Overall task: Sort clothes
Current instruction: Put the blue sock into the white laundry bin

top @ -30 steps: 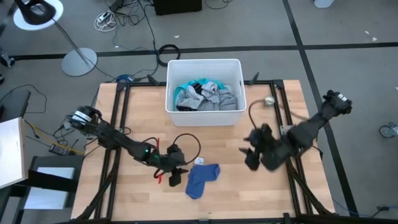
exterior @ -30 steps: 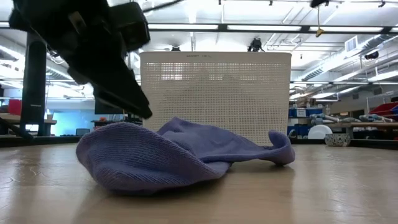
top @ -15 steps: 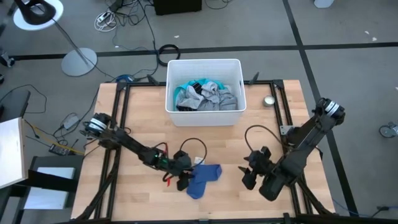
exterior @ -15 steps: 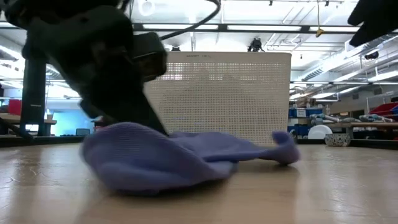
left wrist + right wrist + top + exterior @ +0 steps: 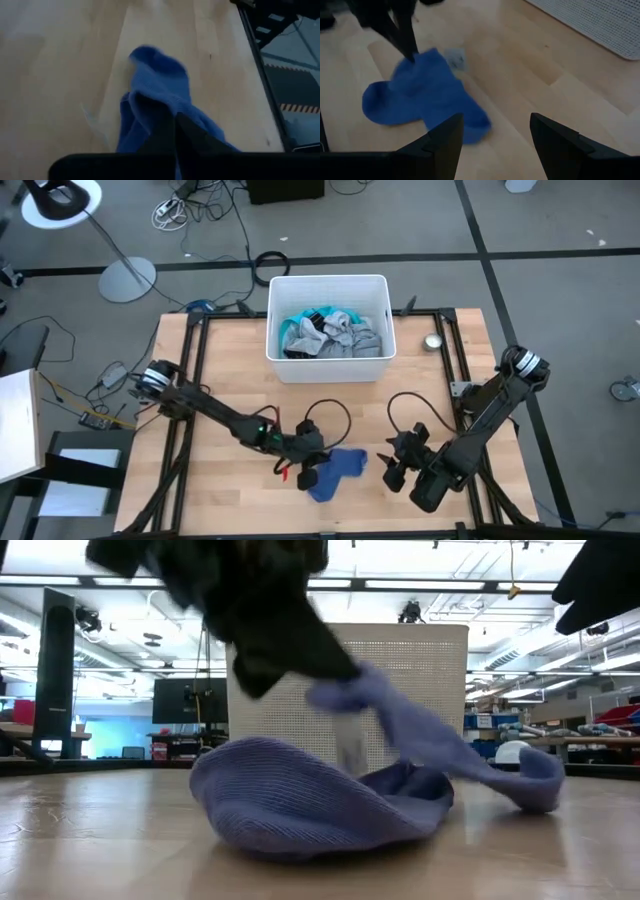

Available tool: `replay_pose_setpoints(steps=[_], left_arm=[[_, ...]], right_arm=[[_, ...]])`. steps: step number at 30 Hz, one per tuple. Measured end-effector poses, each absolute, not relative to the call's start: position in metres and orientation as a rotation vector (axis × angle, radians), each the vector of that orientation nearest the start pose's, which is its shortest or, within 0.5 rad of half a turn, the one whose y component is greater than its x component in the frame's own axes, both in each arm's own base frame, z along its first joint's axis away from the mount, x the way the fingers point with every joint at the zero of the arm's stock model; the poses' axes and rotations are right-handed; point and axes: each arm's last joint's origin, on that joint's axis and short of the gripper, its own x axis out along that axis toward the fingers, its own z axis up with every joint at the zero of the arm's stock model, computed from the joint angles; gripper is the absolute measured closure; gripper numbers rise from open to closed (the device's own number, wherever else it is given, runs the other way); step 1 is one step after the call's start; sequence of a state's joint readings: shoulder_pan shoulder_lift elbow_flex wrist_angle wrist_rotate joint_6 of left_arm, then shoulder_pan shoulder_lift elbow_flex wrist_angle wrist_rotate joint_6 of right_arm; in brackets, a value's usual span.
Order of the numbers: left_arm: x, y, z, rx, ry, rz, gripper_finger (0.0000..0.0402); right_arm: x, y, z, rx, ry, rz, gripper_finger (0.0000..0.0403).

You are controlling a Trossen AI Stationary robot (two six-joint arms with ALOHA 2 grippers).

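A blue sock [image 5: 338, 471] lies on the wooden table near its front edge, also seen in the low view [image 5: 300, 800] and the right wrist view [image 5: 420, 100]. My left gripper [image 5: 313, 472] stands over its left part, shut on it. My right gripper [image 5: 397, 466] hovers open just right of the sock, its fingers [image 5: 445, 142] spread with nothing between them. The other clothes [image 5: 330, 332], grey, turquoise and dark pieces, lie heaped in the white bin [image 5: 372, 366] at the far middle. My left gripper pinches a raised fold of the blue sock [image 5: 345, 695] between its two shut fingers [image 5: 175, 132], coming down at a slant from the table's left. The pinched part is pulled up off the table. The rest of the sock [image 5: 290, 810] lies on the wood, and one end trails right [image 5: 530, 785].
A small round metal object [image 5: 433, 341] sits right of the bin. A small white tag [image 5: 454, 57] lies on the wood beside the sock. Black frame rails [image 5: 190, 380] run along the table's left and right sides. Bare wood lies between bin and sock.
My left gripper has gone toward the table's right and near edge onto the sock and shut on it; the sock slid right and its pinched part rose while the rest stayed down. My right gripper has moved toward the near edge and left, toward the sock.
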State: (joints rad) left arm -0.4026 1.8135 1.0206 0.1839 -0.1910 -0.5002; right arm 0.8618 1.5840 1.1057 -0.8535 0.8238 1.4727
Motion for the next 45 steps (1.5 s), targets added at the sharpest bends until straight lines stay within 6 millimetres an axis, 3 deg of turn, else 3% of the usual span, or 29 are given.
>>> replay_pose_setpoints(steps=[7,15,21,29,33,37,45], left_arm=[[0.356,-0.141,0.225,-0.195,0.667,-0.035,0.04],[0.368,-0.121,0.308,-0.066,0.653,-0.046,0.0401],[0.371,-0.079,0.372,0.033,0.616,0.026,0.0401],[0.36,-0.001,0.442,0.087,0.517,0.193,0.0401],[0.351,0.043,0.457,0.071,0.496,0.311,0.0401],[0.342,0.083,0.455,0.024,0.525,0.364,0.0401],[0.33,0.138,0.414,-0.065,0.705,0.495,0.0401]], right_arm=[[0.199,0.211,0.224,0.344,0.593,-0.538,0.0172],[0.197,0.212,0.224,0.336,0.582,-0.531,0.0172],[0.197,0.212,0.225,0.332,0.575,-0.534,0.0172],[0.197,0.212,0.225,0.322,0.572,-0.534,0.0172],[0.197,0.212,0.225,0.318,0.573,-0.535,0.0172],[0.197,0.211,0.225,0.304,0.576,-0.532,0.0172],[0.197,0.21,0.225,0.288,0.578,-0.538,0.0172]])
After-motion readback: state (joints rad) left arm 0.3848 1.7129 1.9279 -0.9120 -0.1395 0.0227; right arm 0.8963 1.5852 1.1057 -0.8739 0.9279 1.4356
